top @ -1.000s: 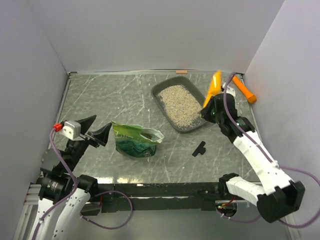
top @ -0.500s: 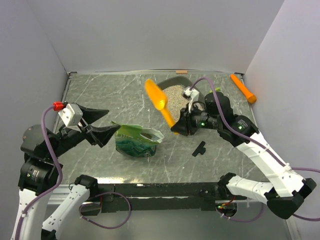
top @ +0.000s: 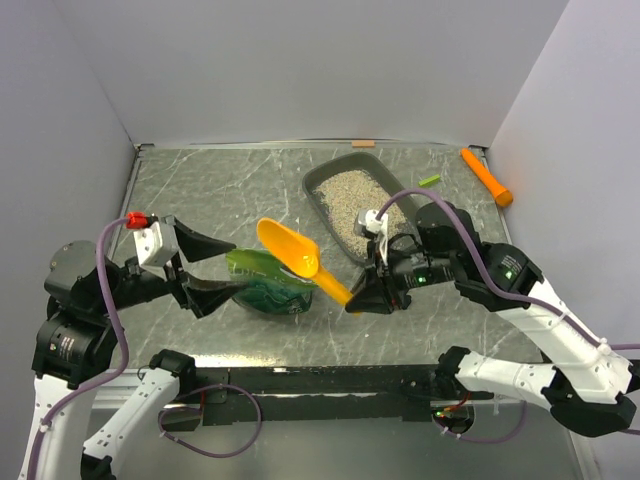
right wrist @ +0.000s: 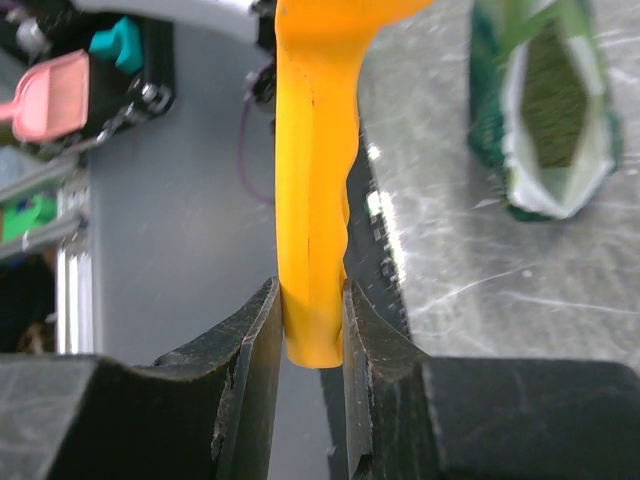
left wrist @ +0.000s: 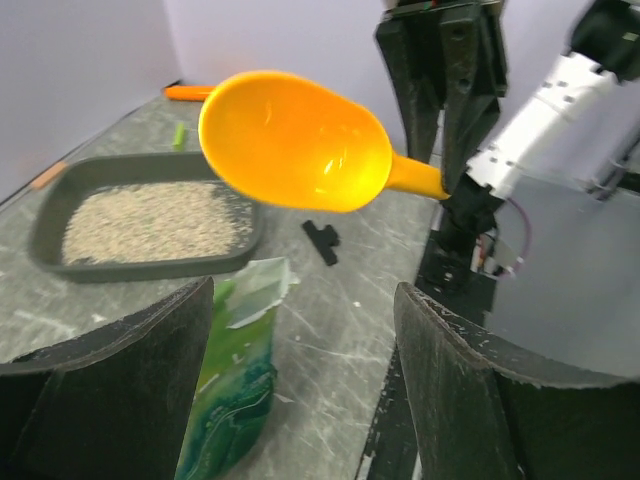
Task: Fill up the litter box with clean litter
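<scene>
Scooping step — right gripper jaws clamp empty scoop over bag; left gripper jaws wide, empty. Next: dip into bag mouth.

We see bright, even overhead light, shadows soft. Glare streaks on the table in right wrist view; specular spots in the scoop bowl. Near the lens, left gripper fingers look soft, wide-angle stretched.

Nothing legible anywhere in view — no text, label, brand or number.
</scene>
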